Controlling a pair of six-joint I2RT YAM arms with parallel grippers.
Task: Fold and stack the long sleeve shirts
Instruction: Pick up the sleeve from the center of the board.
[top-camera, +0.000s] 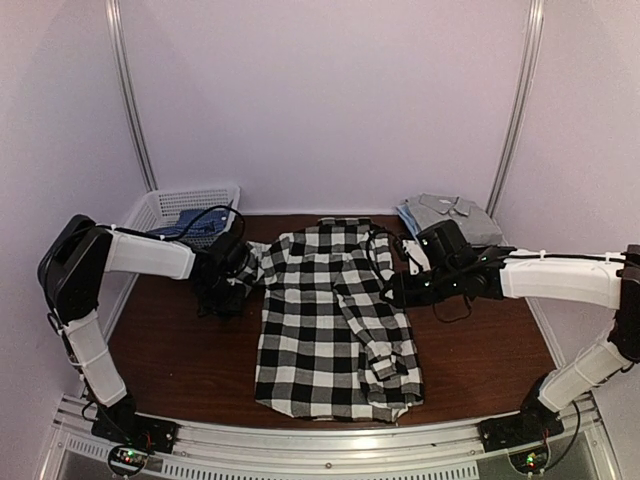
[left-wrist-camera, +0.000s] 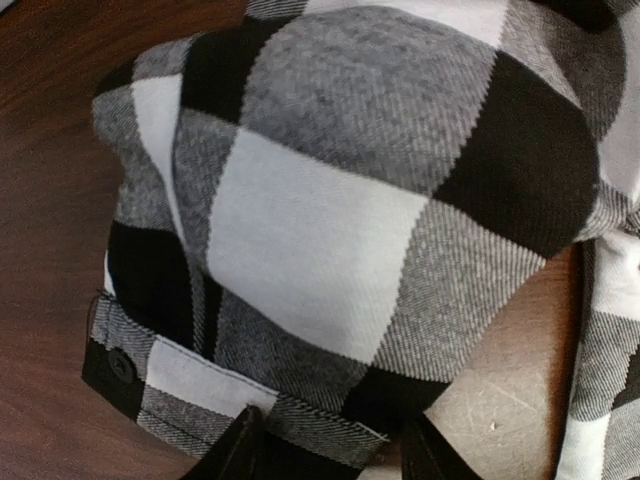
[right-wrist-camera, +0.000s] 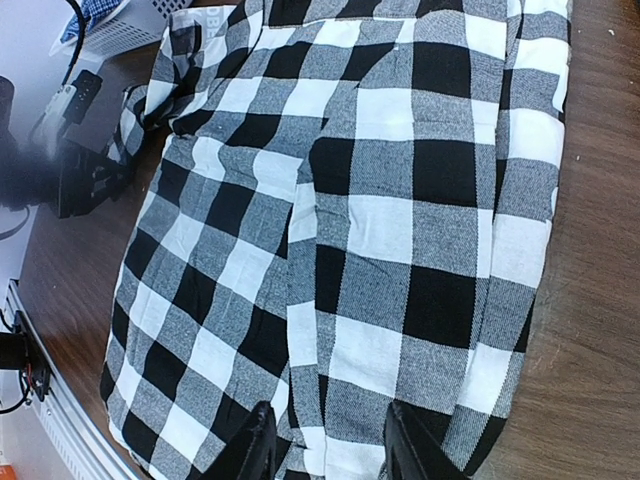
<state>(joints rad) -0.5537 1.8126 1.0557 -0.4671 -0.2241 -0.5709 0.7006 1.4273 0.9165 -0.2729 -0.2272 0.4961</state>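
The checked shirt (top-camera: 335, 320) lies spread in the middle of the bench (top-camera: 180, 350), only partly folded. Its right-of-frame sleeve (top-camera: 385, 340) is laid in over the body, while the other sleeve is bunched at the upper left, cuff (left-wrist-camera: 200, 385) showing. The left tool (left-wrist-camera: 335, 455) has its fingers apart around that bunch, and the right tool (right-wrist-camera: 328, 450) is open over the shirt, inside its right edge; whether either one pinches cannot be told. A grey shirt (top-camera: 455, 212) sits folded at the upper right. A blue shirt (top-camera: 195, 218) waits in the basket (top-camera: 150, 205), so some folding and stacking likely remain.
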